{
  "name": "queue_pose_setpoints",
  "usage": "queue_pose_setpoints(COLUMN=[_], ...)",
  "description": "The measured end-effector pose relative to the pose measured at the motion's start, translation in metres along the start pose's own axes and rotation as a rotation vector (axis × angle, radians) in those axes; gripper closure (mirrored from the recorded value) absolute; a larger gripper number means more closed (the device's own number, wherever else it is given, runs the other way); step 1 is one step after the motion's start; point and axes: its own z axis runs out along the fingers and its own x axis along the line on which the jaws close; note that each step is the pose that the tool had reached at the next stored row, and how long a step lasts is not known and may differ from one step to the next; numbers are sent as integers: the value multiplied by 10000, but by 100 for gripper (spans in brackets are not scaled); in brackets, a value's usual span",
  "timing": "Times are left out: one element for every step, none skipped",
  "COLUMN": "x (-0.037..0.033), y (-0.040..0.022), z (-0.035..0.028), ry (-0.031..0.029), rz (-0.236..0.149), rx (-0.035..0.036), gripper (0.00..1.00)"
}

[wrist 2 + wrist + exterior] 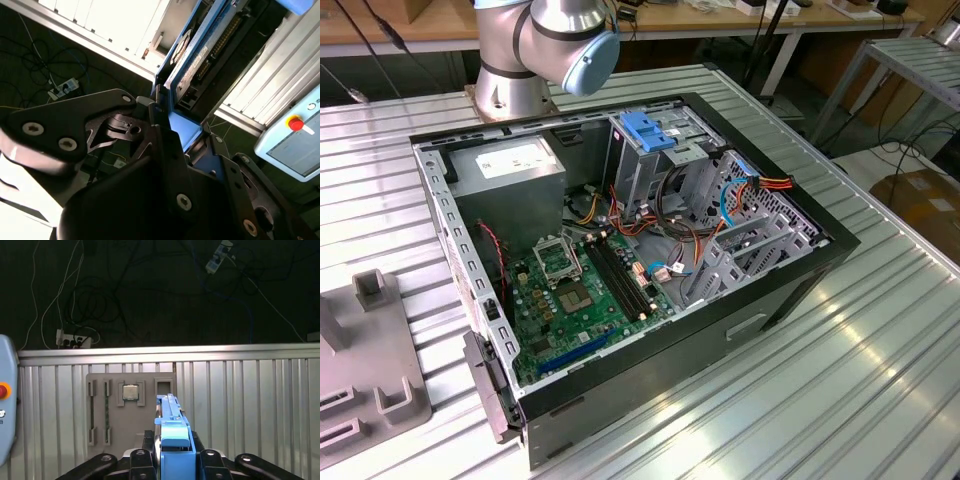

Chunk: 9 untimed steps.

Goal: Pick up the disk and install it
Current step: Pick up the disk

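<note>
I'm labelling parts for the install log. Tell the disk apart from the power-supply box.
The disk is a thin slab with blue side rails; the power-supply box is a deep block of plain grey. The disk is clamped in the end effector; the power-supply box sits in a corner of the open computer case. Both are grey metal with a pale label.

Arm (555, 45) cut by exterior view's top edge; grey fixture (370, 370) cut at that view's left edge. Disk (175, 445) runs off first wrist view's edge; jaws cover its near end in second wrist view.
</note>
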Motion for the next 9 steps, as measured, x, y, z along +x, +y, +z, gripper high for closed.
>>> queue_pose_setpoints(x=[0,0,-1,-2,-3,-4,-4,-4,-5], y=[-16,-26,-41,-66,-91,-115,-131,-149,-165], z=[-1,-1,-1,-1,-2,-2,-2,-3,-4], ry=[1,1,0,1,0,0,0,0,1], rz=[0,0,1,3,5,6,6,8,8], rx=[-1,-1,-1,0,0,0,0,0,-1], gripper=[63,63,63,63,63,63,63,63,63])
